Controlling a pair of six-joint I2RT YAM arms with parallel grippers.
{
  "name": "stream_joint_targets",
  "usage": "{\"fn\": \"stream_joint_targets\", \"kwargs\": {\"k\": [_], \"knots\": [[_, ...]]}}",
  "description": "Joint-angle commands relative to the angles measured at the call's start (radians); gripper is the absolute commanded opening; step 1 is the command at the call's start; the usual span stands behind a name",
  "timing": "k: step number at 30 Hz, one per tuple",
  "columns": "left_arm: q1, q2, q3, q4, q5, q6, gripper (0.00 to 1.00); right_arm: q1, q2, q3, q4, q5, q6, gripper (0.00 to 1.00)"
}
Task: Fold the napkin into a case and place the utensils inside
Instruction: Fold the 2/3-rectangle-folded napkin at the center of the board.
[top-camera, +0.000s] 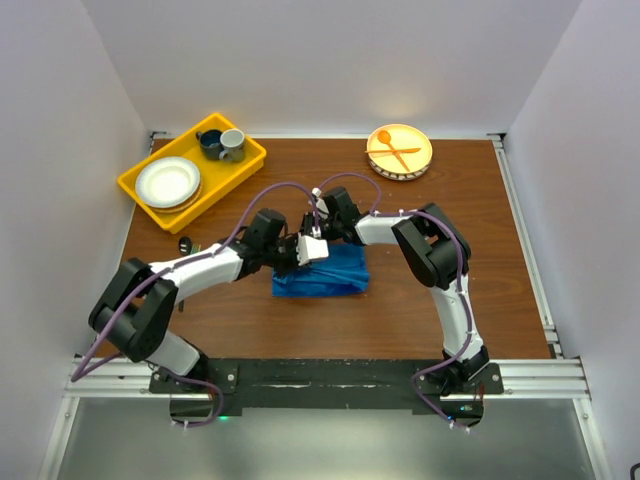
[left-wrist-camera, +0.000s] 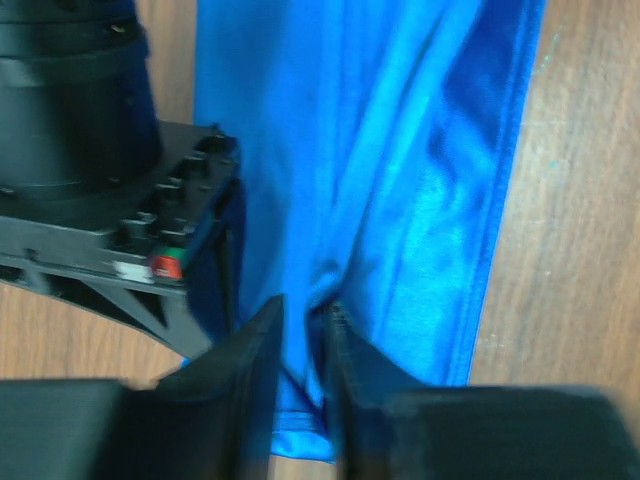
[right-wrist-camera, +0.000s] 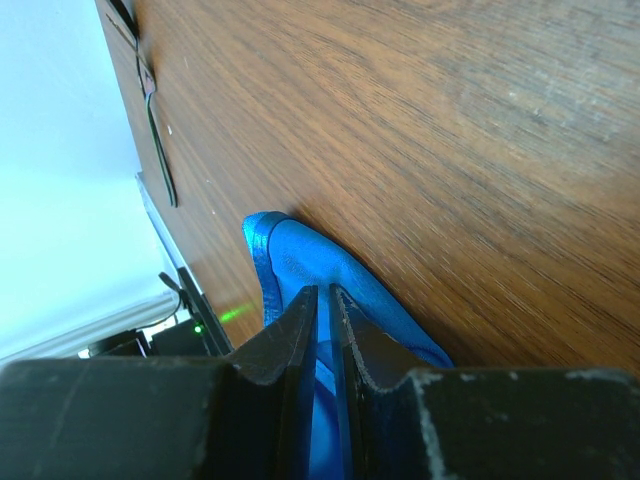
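Left wrist view: napkin (left-wrist-camera: 400, 180); small red patch (left-wrist-camera: 166, 267), lettering too blurred.

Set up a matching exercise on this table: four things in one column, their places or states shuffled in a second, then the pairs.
Things
1. napkin
2. yellow tray
3. orange spoon and fork
4. right pincer

Places or states
A. on the round plate, far right
B. shut on blue cloth
C. far left, holding white plates and cups
D. mid-table, between the two arms

Pairs: 1-D, 2-C, 3-A, 4-B
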Motion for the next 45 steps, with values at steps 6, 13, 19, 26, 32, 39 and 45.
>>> {"fn": "stream_joint_targets", "kwargs": {"k": [6, 13, 19, 26, 32, 39, 45], "knots": [[0.027, -0.111, -0.044, -0.137, 0.122, 0.086, 0.63, -0.005, 0.091, -0.062, -0.163, 0.202, -0.085, 0.18], [-0.019, -0.300, -0.227, -0.071, 0.012, 0.179, 0.63, -0.005, 0.089, -0.059, -0.163, 0.204, -0.086, 0.18], [-0.108, -0.412, -0.339, -0.088, -0.071, 0.311, 0.63, -0.003, 0.092, -0.054, -0.166, 0.207, -0.085, 0.18], [-0.156, -0.421, -0.429, -0.025, -0.162, 0.405, 0.53, -0.005, 0.097, -0.050, -0.171, 0.205, -0.086, 0.18], [-0.157, -0.429, -0.390, 0.012, -0.162, 0.374, 0.17, -0.005, 0.100, -0.053, -0.171, 0.207, -0.086, 0.18], [-0.039, -0.328, -0.201, -0.065, -0.004, 0.203, 0.00, -0.003, 0.102, -0.051, -0.172, 0.204, -0.089, 0.18], [0.114, -0.141, -0.035, -0.087, 0.096, 0.098, 0.00, -0.003, 0.100, -0.056, -0.172, 0.201, -0.094, 0.18]]}}
